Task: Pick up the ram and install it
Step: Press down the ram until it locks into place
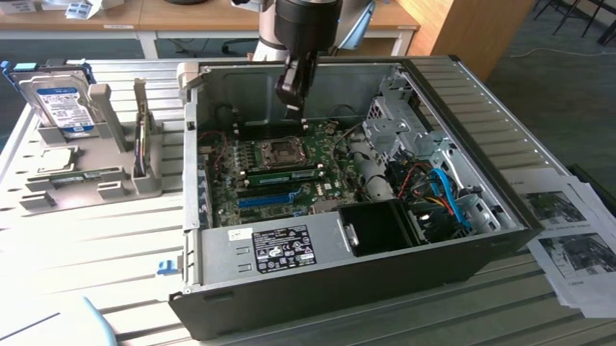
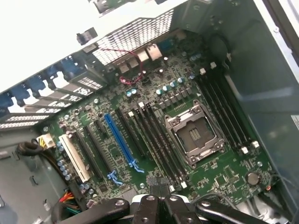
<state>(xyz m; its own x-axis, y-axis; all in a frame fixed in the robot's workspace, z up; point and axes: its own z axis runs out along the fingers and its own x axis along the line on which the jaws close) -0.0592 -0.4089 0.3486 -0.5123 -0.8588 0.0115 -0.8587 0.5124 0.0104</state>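
Your gripper (image 1: 291, 109) hangs pressed together and empty over the motherboard (image 1: 288, 184), with no grip on the ram (image 1: 287, 174). The ram appears to stand on edge in a slot just beside the CPU socket (image 1: 282, 150), its long axis running across the exterior view. If it is only half seated, it could tilt, and dropping lower could knock the socket.

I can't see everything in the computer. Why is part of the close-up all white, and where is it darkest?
Wrist view: glare beyond the vented back panel washes out to plain white, while the motherboard is evenly lit. Exterior view: bright light falls on the table; the deepest shade lies around the black fan shroud inside the case.
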